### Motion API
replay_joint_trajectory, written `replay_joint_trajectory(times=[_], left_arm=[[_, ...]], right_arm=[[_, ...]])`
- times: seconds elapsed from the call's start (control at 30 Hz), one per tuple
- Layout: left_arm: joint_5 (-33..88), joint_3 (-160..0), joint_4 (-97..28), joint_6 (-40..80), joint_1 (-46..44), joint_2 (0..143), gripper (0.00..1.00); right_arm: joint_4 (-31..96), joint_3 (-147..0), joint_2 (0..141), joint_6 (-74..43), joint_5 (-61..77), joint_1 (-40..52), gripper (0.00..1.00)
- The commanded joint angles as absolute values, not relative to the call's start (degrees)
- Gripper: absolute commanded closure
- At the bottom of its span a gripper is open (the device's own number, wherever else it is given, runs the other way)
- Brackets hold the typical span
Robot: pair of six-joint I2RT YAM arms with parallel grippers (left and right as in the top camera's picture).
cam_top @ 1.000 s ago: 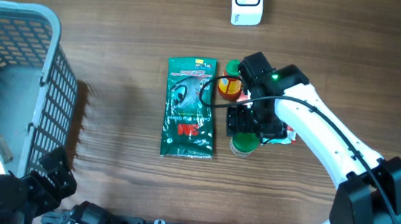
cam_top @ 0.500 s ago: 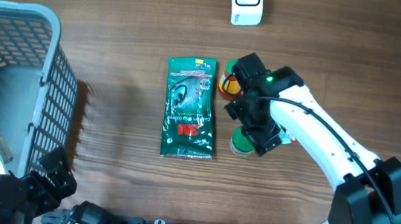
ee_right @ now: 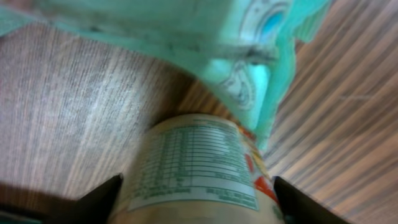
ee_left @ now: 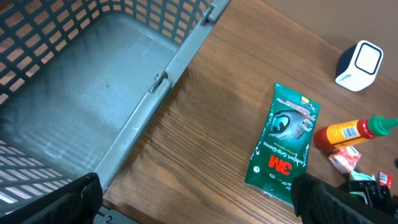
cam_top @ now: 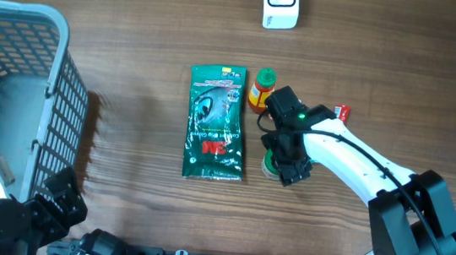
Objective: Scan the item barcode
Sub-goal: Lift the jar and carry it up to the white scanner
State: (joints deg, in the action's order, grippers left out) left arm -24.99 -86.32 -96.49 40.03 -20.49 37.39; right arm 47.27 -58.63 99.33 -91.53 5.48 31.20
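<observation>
The right jaws straddle the squat green-lidded jar with a printed paper label [ee_right: 199, 168], one finger on each flank. We cannot tell whether they pinch it or only stand close. The left jaws are released, spread wide with nothing between them. They sit at the near left corner of the wooden worktop [cam_top: 138, 16], beside the grey plastic mesh basket [cam_top: 19, 10] and well apart from the jar, so the right arm is plainly the nearer one.

The jar sits right of the worktop's middle, just beside the near right corner of the flat green foil packet [cam_top: 216, 124]. From above its round lid faces up, so we judge its long axis vertical, though the arm hides most of it.

The relation that matters is with the white box-shaped barcode scanner [cam_top: 280, 1]. It stands at the far edge, almost straight beyond the jar, with the orange sauce bottle with a green cap [cam_top: 260, 90] lying between them. We think the lift must clear that bottle and turn the label toward the scanner.

We count one jar, one scanner, one foil packet, one bottle and one basket. One small red-and-white sachet [cam_top: 342, 112] is certain; the left wrist view hints at a second.
</observation>
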Motion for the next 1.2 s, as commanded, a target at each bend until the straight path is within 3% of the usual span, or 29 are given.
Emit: replay_joint_trajectory(times=[0.0,0.17,0.27,0.37,0.5,0.63,0.87,1.17], left_arm=[[-25.34,-86.30,-96.49,40.97,-20.16,37.50,0.00],[-25.34,-86.30,-96.49,40.97,-20.16,37.50,0.00],[-25.34,-86.30,-96.49,40.97,-20.16,37.50,0.00],[-25.34,-86.30,-96.49,40.97,-20.16,37.50,0.00],[-25.34,-86.30,-96.49,40.95,-20.16,37.50,0.00],[-25.34,-86.30,-96.49,40.97,-20.16,37.50,0.00],[-25.34,-86.30,-96.49,40.95,-20.16,37.50,0.00],[-25.34,-86.30,-96.49,40.97,-20.16,37.50,0.00]], right_arm=[[46.39,-58.35,100.03,-86.72,6.55,31.27,0.35],[47.79,-60.31,98.39,-62.50,23.42,26.57,0.39],[50.46,-60.90,96.29,-48.97,44.16,21.71,0.39],[55.94,-60.90,95.31,-41.47,54.59,19.16,0.38],[65.54,-60.90,94.96,-35.27,54.78,18.92,0.36],[73.08,-60.90,92.68,-29.54,54.96,18.87,0.47],[78.48,-60.90,76.84,-30.20,54.39,18.65,0.48],[70.85,-60.90,60.90,-37.47,29.23,13.02,0.48]])
